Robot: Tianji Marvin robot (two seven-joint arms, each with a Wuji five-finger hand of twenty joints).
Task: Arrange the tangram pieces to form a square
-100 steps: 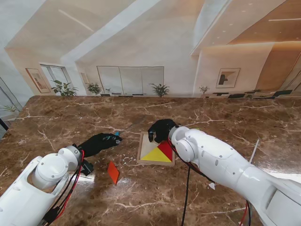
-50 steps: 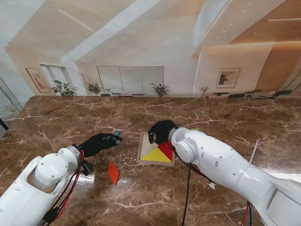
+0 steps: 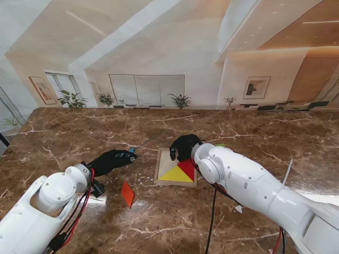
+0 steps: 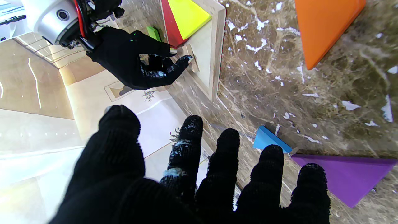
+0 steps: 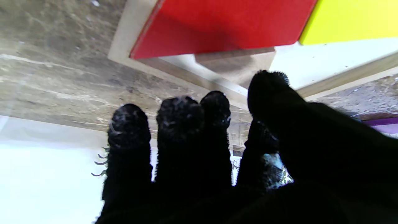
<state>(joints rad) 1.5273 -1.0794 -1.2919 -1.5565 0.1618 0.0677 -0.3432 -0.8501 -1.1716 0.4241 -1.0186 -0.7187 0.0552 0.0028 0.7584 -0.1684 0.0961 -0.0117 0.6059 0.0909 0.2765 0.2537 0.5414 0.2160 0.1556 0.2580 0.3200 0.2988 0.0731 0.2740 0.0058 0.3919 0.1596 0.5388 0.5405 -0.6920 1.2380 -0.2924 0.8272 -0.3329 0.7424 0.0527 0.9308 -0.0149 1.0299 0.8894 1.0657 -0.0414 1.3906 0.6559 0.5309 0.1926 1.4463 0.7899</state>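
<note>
My right hand (image 3: 183, 146) is at the far side of the wooden tray (image 3: 163, 168). Its fingers (image 5: 178, 119) are bunched close together and curled over the tray's far rim. A small wood-colored piece (image 4: 189, 52) sits right at my fingertips, but I cannot tell if I am pinching it or just touching it. I think I am there to nudge a piece into place.

The red triangle (image 3: 187, 167) and the yellow triangle (image 3: 175, 174) are already in the tray, touching each other. A lot of the tray is bare, so the square is far from done.

My left hand (image 3: 110, 160) is out to the left, well apart from the tray. Its fingers (image 4: 228, 155) are spread and hold nothing. It waits close to the blue piece (image 4: 270, 143) and the purple triangle (image 4: 346, 176), maybe to grab one next. The orange parallelogram (image 3: 127, 193) lies alone, nearer to me.

The table (image 3: 74, 135) is shiny brown marble with white lines. Past it are pale walls, plants and pictures.
</note>
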